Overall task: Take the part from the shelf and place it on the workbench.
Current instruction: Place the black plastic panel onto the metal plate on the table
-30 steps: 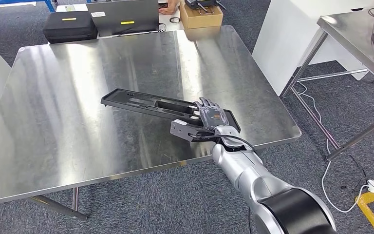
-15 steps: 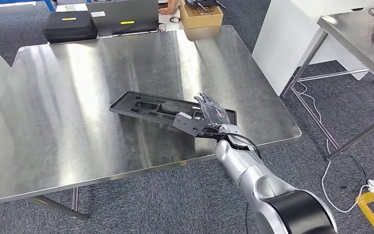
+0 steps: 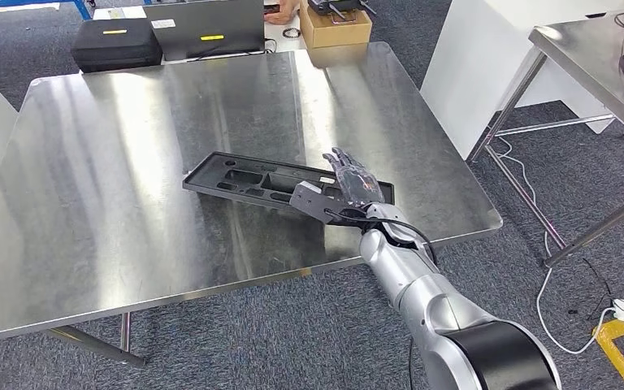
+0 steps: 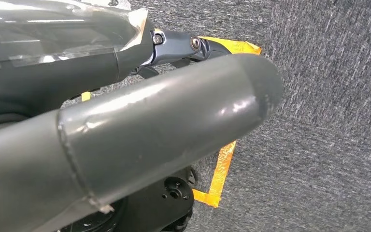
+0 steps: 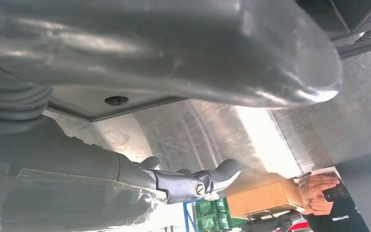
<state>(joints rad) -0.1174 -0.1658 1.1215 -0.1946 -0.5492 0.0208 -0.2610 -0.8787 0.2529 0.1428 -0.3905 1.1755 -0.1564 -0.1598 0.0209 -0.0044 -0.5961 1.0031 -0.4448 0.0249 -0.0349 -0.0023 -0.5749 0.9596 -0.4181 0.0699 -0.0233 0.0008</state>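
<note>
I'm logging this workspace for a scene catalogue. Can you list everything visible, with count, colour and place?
part: one, black, long flat tray-like piece lying on the workbench near its front right.
workbench: one, bare steel, centre of the head view.
second steel table: one, silver, far right, dark things on it.
white cabinet: one, white, right of the workbench.
cardboard box: one, brown, behind the workbench's far edge.
black case: one, black with a yellow label, far left behind the workbench.
cables: several, white and black, on the grey carpet at right.
person's hand: one, by the cardboard box.
right hand: one, dark grey, fingers straight, on the part's near end.
left hand: one, grey, over carpet.
</note>
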